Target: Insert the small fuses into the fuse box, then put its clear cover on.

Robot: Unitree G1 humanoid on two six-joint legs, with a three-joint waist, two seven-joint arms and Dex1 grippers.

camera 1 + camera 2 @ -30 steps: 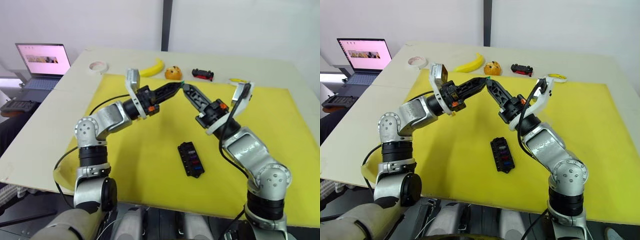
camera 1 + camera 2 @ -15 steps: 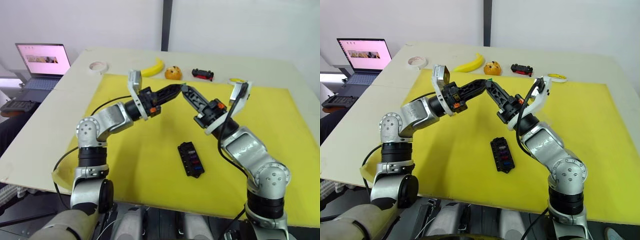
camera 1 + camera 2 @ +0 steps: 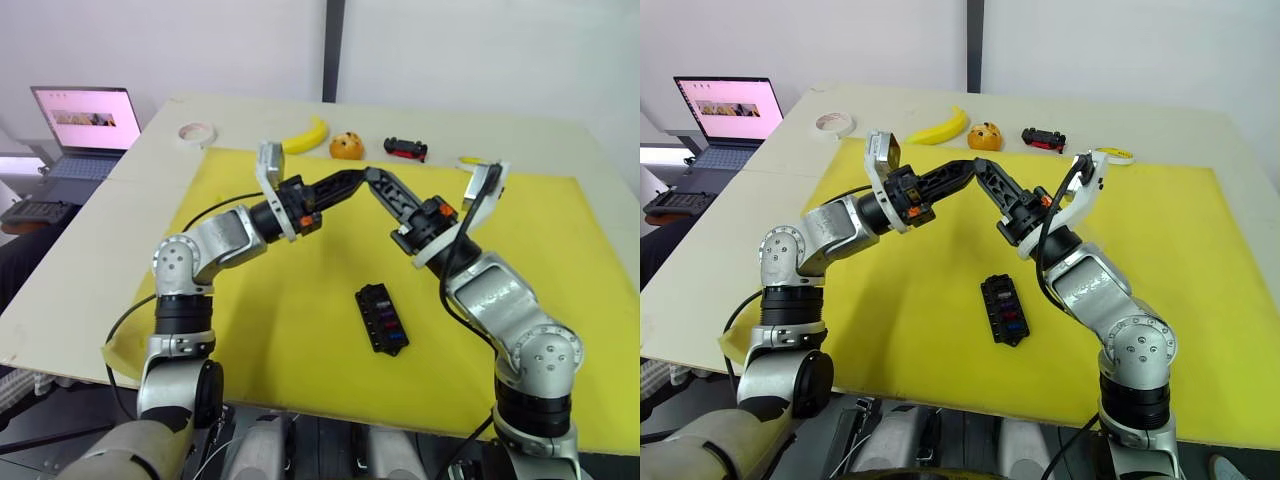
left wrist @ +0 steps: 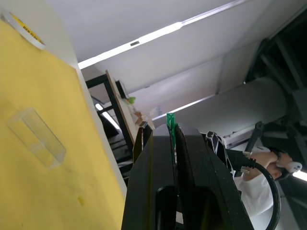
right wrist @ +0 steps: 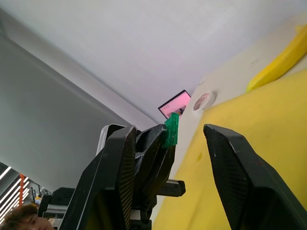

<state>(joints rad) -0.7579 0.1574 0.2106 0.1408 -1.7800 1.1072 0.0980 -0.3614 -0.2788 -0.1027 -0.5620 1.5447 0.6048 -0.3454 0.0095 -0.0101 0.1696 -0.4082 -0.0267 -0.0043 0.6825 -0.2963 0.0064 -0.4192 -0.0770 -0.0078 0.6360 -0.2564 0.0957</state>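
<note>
Now my left claw point(image 4: 172, 136) pinches the green fuse point(image 5: 171, 131) mid-air; my right claw point(image 5: 168, 139), partly open, has closed in around it for handover. Fuse box point(image 3: 381, 318) waits on the table point(image 3: 300, 300).

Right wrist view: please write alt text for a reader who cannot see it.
The open right end effector reaches around a green fuse pinched in the left end effector. Behind lie the yellow mat, a banana and a laptop.
</note>
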